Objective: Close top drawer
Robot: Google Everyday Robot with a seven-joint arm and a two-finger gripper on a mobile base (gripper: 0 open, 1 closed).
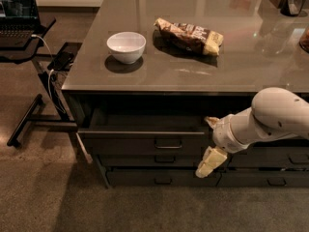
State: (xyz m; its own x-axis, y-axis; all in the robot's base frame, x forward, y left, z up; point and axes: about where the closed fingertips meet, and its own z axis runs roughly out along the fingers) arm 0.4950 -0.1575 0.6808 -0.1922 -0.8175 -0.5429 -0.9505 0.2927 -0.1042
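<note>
The top drawer [140,141] of the dark cabinet stands pulled out a little under the grey countertop. It shows its grey interior [145,121] and a small metal loop handle [168,143] in the middle of its front. My gripper [207,145], on a white arm coming in from the right, is at the right end of the drawer front. Its cream fingers [210,162] are spread apart, one by the drawer's top edge and one lower down in front of the shallower drawers. It holds nothing.
A white bowl [126,46] and a brown snack bag [189,35] lie on the countertop [241,66]. Two shallower drawers [159,178] sit below the top one. A black stand with a laptop [19,13] and cables is at the left, with carpet floor in front.
</note>
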